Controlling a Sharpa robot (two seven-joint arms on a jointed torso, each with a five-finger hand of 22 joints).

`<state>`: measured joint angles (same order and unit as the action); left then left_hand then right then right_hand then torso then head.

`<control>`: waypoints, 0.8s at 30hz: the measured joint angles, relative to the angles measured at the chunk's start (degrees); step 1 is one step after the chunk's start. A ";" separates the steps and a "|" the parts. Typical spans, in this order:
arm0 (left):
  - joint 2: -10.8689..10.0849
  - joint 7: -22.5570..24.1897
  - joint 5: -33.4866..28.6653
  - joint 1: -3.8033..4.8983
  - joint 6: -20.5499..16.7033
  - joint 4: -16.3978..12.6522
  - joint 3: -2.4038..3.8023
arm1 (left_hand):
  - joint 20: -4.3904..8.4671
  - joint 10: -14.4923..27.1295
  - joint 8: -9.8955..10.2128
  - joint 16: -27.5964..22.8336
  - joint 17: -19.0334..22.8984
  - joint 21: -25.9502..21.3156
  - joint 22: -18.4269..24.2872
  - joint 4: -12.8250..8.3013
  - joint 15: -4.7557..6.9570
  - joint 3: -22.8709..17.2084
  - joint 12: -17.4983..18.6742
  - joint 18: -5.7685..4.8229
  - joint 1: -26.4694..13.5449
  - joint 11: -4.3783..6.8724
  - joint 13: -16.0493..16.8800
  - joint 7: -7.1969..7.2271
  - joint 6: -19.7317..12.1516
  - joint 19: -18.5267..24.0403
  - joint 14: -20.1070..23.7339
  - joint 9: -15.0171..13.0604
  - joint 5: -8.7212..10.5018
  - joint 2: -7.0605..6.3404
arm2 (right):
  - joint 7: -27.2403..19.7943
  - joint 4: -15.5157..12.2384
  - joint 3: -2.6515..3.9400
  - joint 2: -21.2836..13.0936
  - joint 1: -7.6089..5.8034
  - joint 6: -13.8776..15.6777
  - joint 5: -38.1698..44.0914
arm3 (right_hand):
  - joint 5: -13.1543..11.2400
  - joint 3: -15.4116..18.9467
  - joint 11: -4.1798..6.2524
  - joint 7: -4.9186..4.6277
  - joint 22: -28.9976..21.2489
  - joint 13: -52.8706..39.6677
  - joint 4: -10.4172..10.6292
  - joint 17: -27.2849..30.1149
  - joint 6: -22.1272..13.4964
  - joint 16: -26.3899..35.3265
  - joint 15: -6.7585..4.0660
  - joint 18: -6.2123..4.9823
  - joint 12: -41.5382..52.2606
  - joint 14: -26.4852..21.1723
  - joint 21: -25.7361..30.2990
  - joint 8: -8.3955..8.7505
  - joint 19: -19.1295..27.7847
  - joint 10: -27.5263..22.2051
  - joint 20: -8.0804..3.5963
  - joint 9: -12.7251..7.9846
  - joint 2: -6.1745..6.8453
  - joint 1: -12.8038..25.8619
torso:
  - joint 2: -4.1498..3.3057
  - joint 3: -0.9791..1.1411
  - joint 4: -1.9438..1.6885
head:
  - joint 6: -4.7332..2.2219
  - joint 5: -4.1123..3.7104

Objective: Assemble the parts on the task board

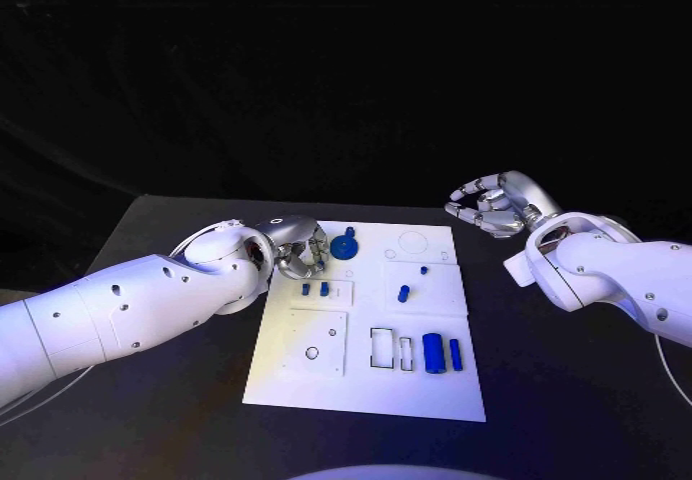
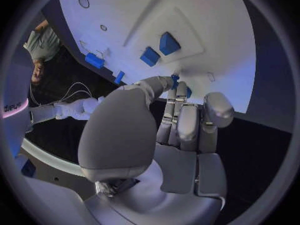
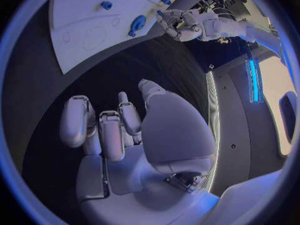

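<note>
Board (image 1: 310, 375), white, has blue parts (image 1: 434, 353) lying in its slots. Left hand (image 1: 299, 247) at the board's edge pinches a small blue piece (image 2: 175, 78). Right hand (image 1: 495, 205), off the board, curls on nothing.

Left robot hand (image 1: 299, 247) fingers curled, apparently pinching something small; right robot hand (image 1: 495, 205) raised, fingers curled, holding nothing.

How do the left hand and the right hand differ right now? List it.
1. The left hand is at the task board, over its left edge; the right hand hangs over bare black table, off the board's right corner.
2. The left hand's fingers reach a small blue part; the right hand is curled on nothing.
Both are silver hands on white arms.
</note>
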<state>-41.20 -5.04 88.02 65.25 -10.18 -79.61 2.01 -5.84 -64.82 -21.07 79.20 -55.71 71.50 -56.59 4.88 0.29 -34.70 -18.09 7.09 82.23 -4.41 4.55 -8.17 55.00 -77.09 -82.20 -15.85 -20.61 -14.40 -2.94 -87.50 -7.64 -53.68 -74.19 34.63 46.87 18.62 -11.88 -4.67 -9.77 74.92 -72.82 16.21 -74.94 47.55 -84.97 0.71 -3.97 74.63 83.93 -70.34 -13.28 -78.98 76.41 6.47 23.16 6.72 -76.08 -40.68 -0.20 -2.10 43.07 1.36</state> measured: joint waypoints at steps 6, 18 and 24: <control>0.00 0.00 -0.03 0.00 0.33 0.01 -0.01 | 0.00 0.00 0.00 0.00 0.02 0.00 0.00 0.00 0.00 0.00 0.00 0.00 0.00 0.00 0.00 0.00 0.00 0.00 0.00 0.00 0.00 0.00 | 0.00 0.05 0.00 0.04 0.00 0.00 0.00 | 0.00 0.00 0.00 0.00 0.00 0.00 0.00 0.00 0.00 0.00 0.00 0.00 0.00 0.00 0.00 0.00 0.00 0.00 0.00 0.00 0.00 0.00 | -0.01 0.00 -0.08 | 0.12 -0.05; -0.07 -0.28 -0.05 0.00 1.50 0.01 -0.11 | 0.00 -0.22 0.28 0.00 0.30 0.00 0.14 -0.15 0.00 -0.15 0.30 0.00 0.00 0.22 0.00 0.21 0.20 0.00 0.00 0.00 -0.01 0.00 | 0.00 0.09 0.00 0.05 0.04 0.00 0.00 | 0.00 0.00 0.00 0.00 -0.01 0.00 0.00 0.01 0.00 0.00 0.00 0.00 0.00 0.00 0.00 0.00 0.00 0.00 0.00 0.00 0.00 0.00 | 0.02 -0.01 -0.02 | 0.25 0.04; -0.07 -0.46 -0.07 0.03 1.92 0.04 -0.11 | 0.00 -0.22 0.35 0.00 0.33 0.00 0.23 -0.31 0.00 0.00 0.51 0.00 -0.29 0.22 0.01 0.21 0.19 0.00 0.00 0.01 0.20 -0.30 | 0.00 0.11 0.00 0.06 0.06 0.00 0.00 | 0.00 0.00 0.00 0.00 -0.01 0.00 0.00 0.01 0.00 0.00 0.00 0.00 0.00 0.00 0.00 0.00 0.00 0.00 0.00 0.00 0.00 0.00 | 0.03 -0.02 -0.04 | 0.27 0.04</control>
<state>-41.27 -5.50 87.96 65.28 -8.27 -79.58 1.91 -5.84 -65.04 -20.72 79.20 -55.38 71.50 -56.36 4.57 0.29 -34.70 -17.57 7.09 81.94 -4.19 4.56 -7.96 55.19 -77.09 -82.20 -15.83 -20.41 -14.70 -2.94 -87.39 -7.64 -53.62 -74.13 34.63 46.87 18.62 -11.88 -4.67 -9.77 74.91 -72.82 16.21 -74.93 47.55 -84.97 0.71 -3.98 74.63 83.93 -70.34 -13.28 -78.98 76.41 6.47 23.16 6.72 -76.08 -40.65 -0.21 -2.14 43.34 1.40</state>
